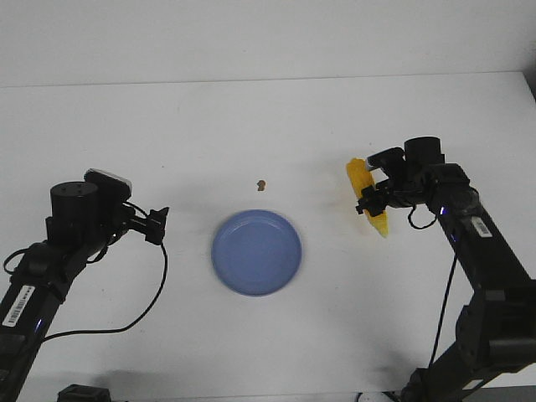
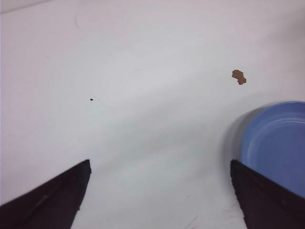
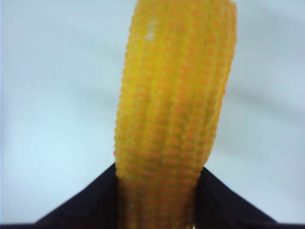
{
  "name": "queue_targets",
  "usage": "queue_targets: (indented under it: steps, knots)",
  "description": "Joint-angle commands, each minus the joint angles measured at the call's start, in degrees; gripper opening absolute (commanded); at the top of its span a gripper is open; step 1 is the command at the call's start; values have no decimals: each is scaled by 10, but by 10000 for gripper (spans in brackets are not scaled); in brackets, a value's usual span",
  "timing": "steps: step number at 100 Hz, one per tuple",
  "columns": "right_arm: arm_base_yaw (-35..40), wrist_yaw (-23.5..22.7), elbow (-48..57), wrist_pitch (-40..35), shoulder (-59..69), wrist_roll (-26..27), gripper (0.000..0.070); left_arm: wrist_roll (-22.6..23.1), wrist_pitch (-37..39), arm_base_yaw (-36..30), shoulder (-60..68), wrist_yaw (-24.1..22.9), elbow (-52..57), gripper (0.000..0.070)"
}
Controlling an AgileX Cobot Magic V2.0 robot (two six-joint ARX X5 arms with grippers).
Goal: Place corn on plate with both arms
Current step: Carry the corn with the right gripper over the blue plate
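On my front view the left arm [image 1: 59, 243] sits at the left side of the white table [image 1: 251, 117], its gripper [image 1: 157, 224] pointing toward the plate [image 1: 256, 252] but well apart from it. From the left wrist I see both fingers [image 2: 52, 200] spread wide, with nothing but bare table between them. The plate's rim shows beside the far finger in that view, and a small brown speck [image 2: 238, 77] lies on the table beyond it.

The plate is blue, round and shallow, and it lies flat near the middle of the table with nothing on it. The speck [image 1: 261, 184] sits just behind it, apart from the rim.

To the right of the plate, and clear of it, I have the corn [image 1: 365, 191] in the right gripper [image 1: 369, 201]. The cob runs roughly front to back in my front view, with its pointed end toward the camera and its blunt end away. From the right wrist the corn [image 3: 176, 109] fills the frame between the two fingers [image 3: 90, 200], which press against either side of it. I cannot tell whether the cob is touching the table or lifted off it. The right arm [image 1: 469, 243] reaches in from the lower right corner.
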Motion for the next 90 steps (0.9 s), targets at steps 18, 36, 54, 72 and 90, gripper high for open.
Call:
queue_targets:
  steps: [18,36,54,72,90]
  knots:
    - [135,-18,12,-4,-29,53,136,-3,2,0,7,0,6,596]
    - [243,11,12,1,-18,55,137,-9,2,0,7,0,6,596]
    - [317,80,12,2,8,55,152,-11,2,0,7,0,6,596]
    - [343,80,12,13,39,59,181,-11,2,0,7,0,6,596]
    - [348,83,12,24,56,68,340,-13,1,0,7,0,6,596]
